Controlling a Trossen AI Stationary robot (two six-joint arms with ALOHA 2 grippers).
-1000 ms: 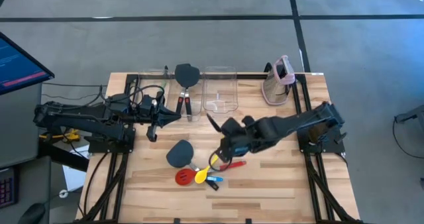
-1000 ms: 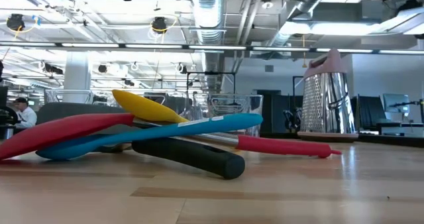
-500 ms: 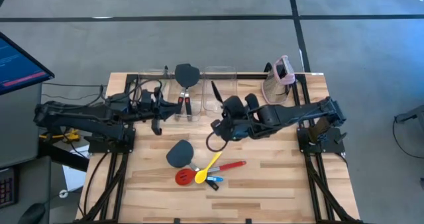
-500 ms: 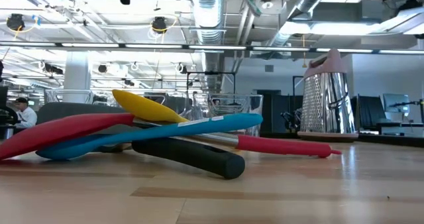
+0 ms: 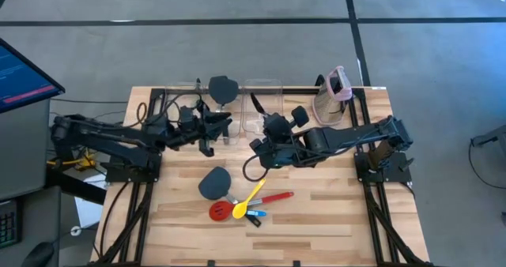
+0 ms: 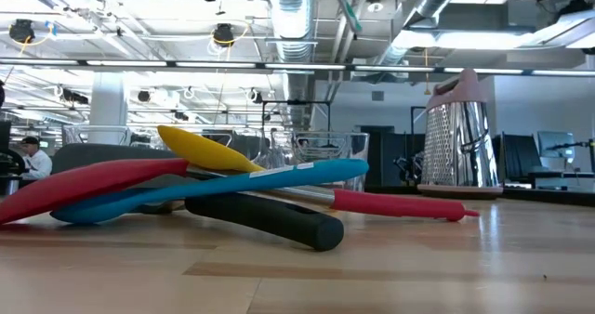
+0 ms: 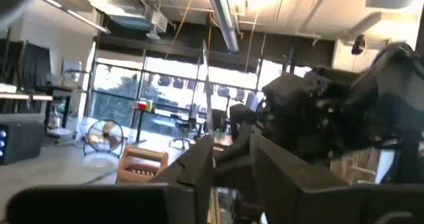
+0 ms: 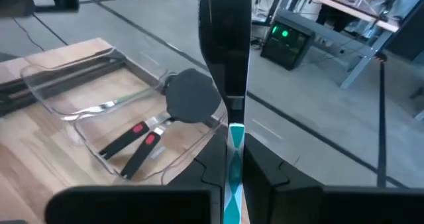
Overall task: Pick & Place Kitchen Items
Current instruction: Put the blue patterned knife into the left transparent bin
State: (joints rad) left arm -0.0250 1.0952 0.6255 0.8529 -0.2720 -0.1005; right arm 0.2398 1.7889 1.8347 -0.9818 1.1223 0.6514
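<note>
High cam looks straight down on the whole worktop and both arms. Low cam sits at worktop level, close behind the utensil pile, facing the room. Left wrist cam looks level into the room. Right wrist cam looks down on the spatula bin, shared with high.

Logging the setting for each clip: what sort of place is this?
Most likely a robotics lab in an open industrial hall: exposed ceiling ducts, a concrete floor with taped lines, desks with equipment behind, and a wooden table carrying two arms.
</note>
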